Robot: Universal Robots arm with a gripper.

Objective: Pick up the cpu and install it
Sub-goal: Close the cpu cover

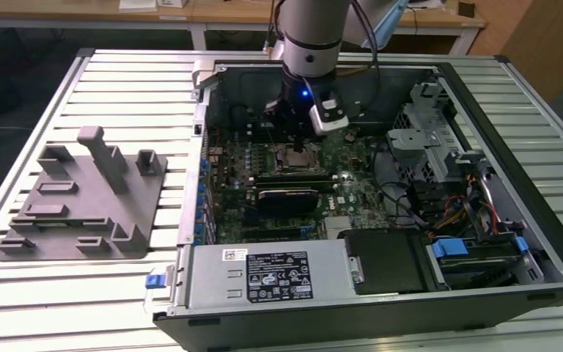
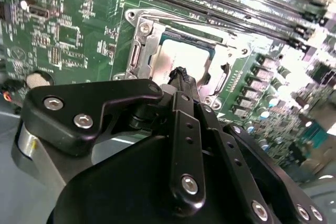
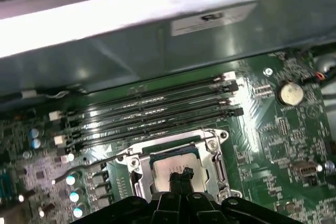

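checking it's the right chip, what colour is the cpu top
Pale silver-grey metal. The cpu shows best in the second wrist view, lying in the socket.

In both wrist views the black pincer (image 2: pixel 181 73) (image 3: pixel 182 174) covers part of the small, pale silver-grey square cpu (image 2: pixel 184 56) (image 3: pixel 169 165) and the adjoining side of its metal socket frame (image 2: pixel 140 43) (image 3: pixel 212 153). In the exterior view, the picture's edge cuts off the near corner of the open black computer case (image 1: pixel 380 317).

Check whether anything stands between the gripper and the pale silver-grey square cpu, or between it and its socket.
Nothing visible does. In both wrist views the black gripper hangs directly over the pale square cpu, which lies inside the metal socket frame on the green motherboard; contact cannot be told.
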